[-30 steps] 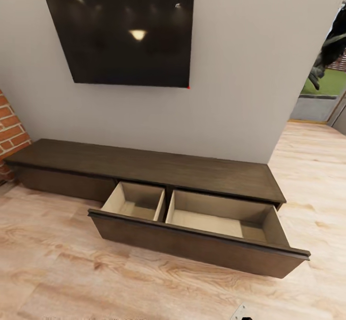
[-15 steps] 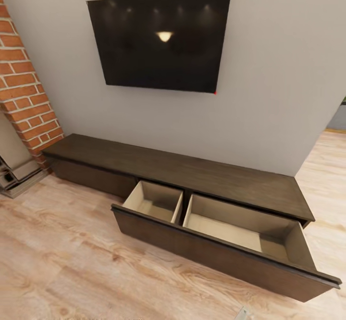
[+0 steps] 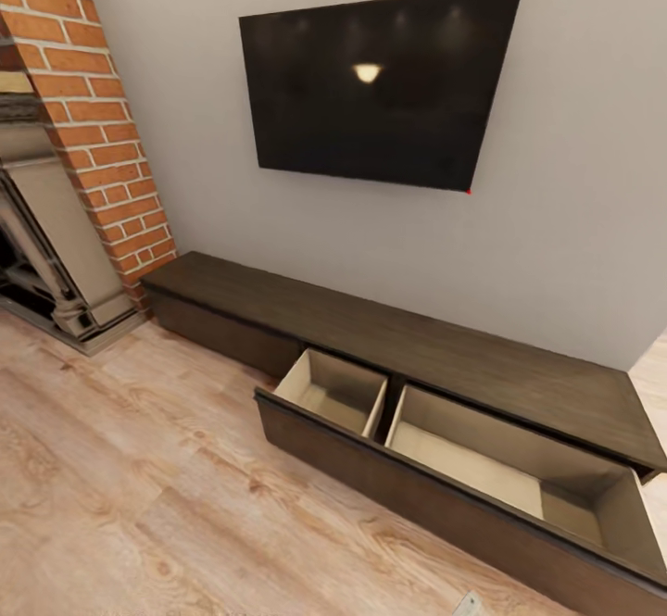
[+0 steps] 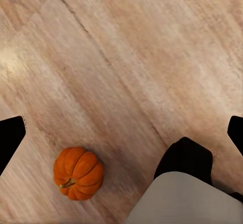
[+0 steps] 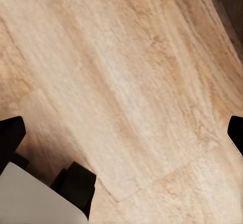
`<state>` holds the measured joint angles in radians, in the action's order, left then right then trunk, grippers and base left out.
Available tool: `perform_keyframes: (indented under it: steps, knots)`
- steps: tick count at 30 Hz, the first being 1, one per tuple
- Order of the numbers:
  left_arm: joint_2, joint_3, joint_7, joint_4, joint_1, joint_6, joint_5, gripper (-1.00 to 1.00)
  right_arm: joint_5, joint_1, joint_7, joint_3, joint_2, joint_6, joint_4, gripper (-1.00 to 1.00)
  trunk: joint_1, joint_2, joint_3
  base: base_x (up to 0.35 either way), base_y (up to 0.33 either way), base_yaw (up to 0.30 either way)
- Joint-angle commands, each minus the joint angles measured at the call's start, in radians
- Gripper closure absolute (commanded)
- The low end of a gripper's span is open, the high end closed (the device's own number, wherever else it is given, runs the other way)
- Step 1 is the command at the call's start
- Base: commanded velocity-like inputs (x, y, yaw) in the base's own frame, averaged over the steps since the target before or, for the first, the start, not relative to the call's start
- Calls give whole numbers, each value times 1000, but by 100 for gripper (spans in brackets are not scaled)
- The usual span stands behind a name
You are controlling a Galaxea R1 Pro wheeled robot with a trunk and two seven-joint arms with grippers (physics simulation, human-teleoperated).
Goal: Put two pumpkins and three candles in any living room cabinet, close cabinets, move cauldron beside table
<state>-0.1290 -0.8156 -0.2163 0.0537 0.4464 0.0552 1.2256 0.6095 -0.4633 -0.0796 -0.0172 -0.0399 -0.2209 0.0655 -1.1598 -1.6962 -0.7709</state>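
Observation:
The long low dark-brown cabinet (image 3: 408, 343) stands against the grey wall under a television. Its wide drawer (image 3: 371, 468) is pulled out over the floor, and the two pale beige compartments show bare bottoms. In the left wrist view one bright-orange ribbed pumpkin (image 4: 78, 173) lies on the wood floor, below my left gripper (image 4: 124, 133), whose fingers stand wide apart and open, clear of it. My right gripper (image 5: 123, 132) is open too, with only floorboards beneath it.
A black television (image 3: 375, 88) hangs on the wall above the cabinet. A red-brick fireplace (image 3: 83, 134) with a grey surround stands at the left. Pale wood floor (image 3: 120, 486) stretches in front of the drawer. A black-and-white part of my own body (image 4: 185, 183) shows near the pumpkin.
The head camera has swung left: the cabinet and television slide right in the picture, the brick fireplace comes into view and the doorway leaves it. The drawer stays pulled out.

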Motion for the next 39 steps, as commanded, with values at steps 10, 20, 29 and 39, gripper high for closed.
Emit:
perform_keyframes:
  steps: [10,20,29,39]
  knots:
    - [0,0,0,0,0,0,0,-100,1,0,0,0,0,0,0,-100,38,70,31,0,0,288]
    - [0,0,0,0,0,0,1,-100,2,0,0,0,0,0,0,-100,77,140,63,0,0,288]
    - [0,1,0,0,0,0,1,-100,1,3,0,0,0,0,0,-100,111,203,91,0,0,288]
    - [-1,1,0,0,0,0,2,-100,1,6,0,-1,-1,0,0,-100,150,273,122,0,0,288]
